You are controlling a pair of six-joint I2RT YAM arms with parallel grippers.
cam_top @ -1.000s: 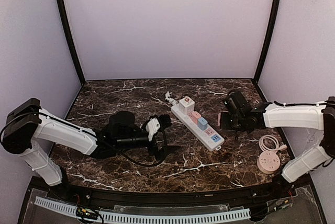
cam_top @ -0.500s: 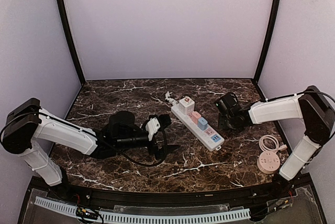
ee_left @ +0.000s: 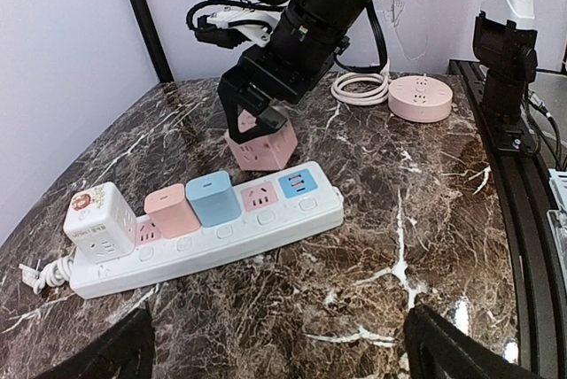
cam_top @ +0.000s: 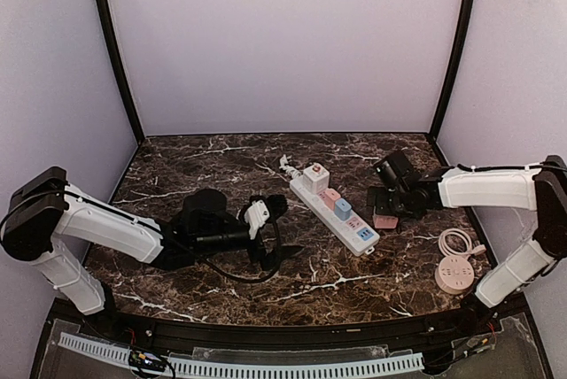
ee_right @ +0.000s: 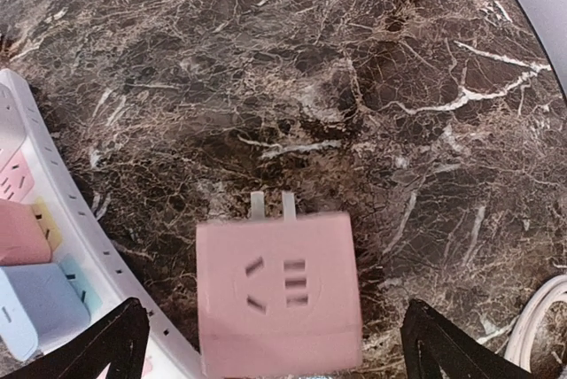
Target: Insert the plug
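The plug has not yet been inserted. The pink cube plug (cam_top: 384, 220) is seen on the worktop (cam_top: 204, 158) just beside the power strip (ee_left: 221, 242), on the side nearer the right arm, and apart from it. The right gripper (ee_left: 257, 120) is poised directly over the cube. Its jaws are judged to be spread, since a gap is left on each side of the cube in the right wrist view, so no firm pinch is shown. The left gripper (ee_left: 283, 354) is held raised in front of the strip with its jaws wide apart and nothing between them. What is left, it is judged, is for the cube to be gripped, turned so that its prongs (ee_right: 273, 205) face a free socket, carried over and pressed home. The prongs are shown only by the right wrist view, at the far edge of the cube, whose image there is blurred. In the left wrist and top views the strip's loading can be read: a white adapter (ee_left: 99, 220), a pink block (ee_left: 173, 209) and a blue block (ee_left: 213, 198) are seated, while the positions toward the cube's end appear free. Both arms together are given most fully by the top view.
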